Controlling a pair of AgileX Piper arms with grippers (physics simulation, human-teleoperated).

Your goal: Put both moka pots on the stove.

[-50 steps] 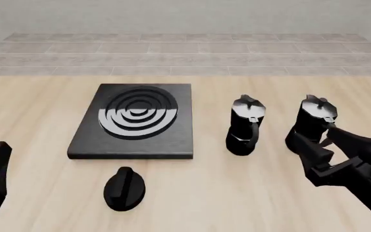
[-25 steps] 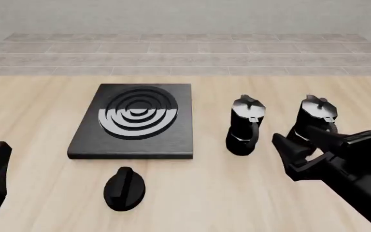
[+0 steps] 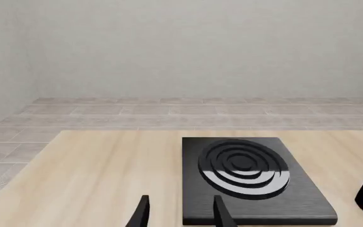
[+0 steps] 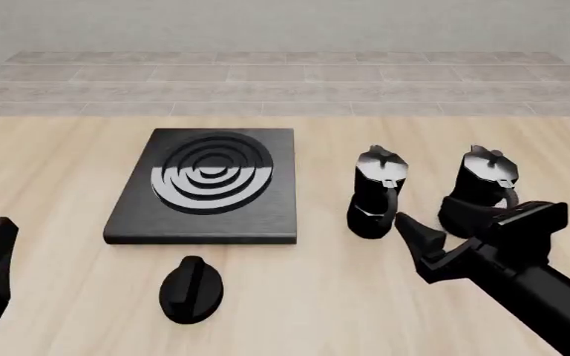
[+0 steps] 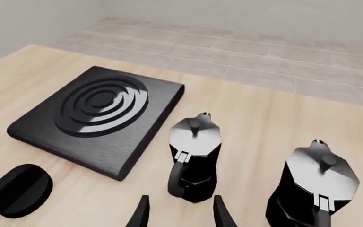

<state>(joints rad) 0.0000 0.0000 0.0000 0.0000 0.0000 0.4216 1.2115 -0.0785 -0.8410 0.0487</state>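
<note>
Both moka pots stand upright on the table right of the stove (image 4: 205, 187), the nearer moka pot (image 4: 376, 193) beside the farther moka pot (image 4: 481, 189). The right gripper (image 4: 453, 241) hovers spread and empty just before them; the left gripper (image 3: 178, 215) is likewise spread, holding nothing

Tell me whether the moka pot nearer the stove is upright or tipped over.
Upright. The moka pot stands on its base on the table, lid knob on top, beside the stove, not on it.

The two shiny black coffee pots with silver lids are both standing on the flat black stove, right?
No. The two shiny black coffee pots stand upright on the pale wooden table, to the right of the flat black stove, not on it. Its ringed burner is bare. The front view shows this.
</note>
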